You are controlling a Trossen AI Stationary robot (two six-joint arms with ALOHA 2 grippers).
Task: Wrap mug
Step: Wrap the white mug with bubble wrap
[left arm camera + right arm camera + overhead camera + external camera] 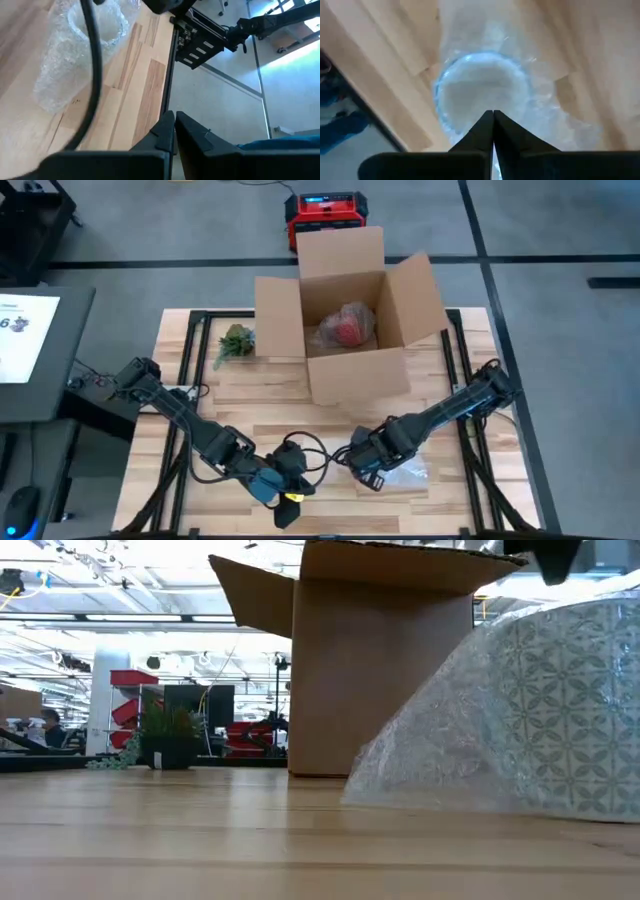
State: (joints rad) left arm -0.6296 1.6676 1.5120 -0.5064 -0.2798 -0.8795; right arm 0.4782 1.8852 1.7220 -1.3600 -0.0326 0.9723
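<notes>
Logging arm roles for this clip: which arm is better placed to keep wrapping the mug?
Probably the right. The right gripper, shut, sits directly over the mug in its bubble wrap; the left gripper, also shut, is off to the side near the table edge.

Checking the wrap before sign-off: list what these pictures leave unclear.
- Mug: right wrist view shows only its rim, blurred through bubble wrap; the handle is hidden.
- Right gripper: whether it pinches wrap is hidden by its own fingers.
- Red item in the cardboard box: too small in the high view.
- Left gripper: the high view is too small to show any hold.
</notes>
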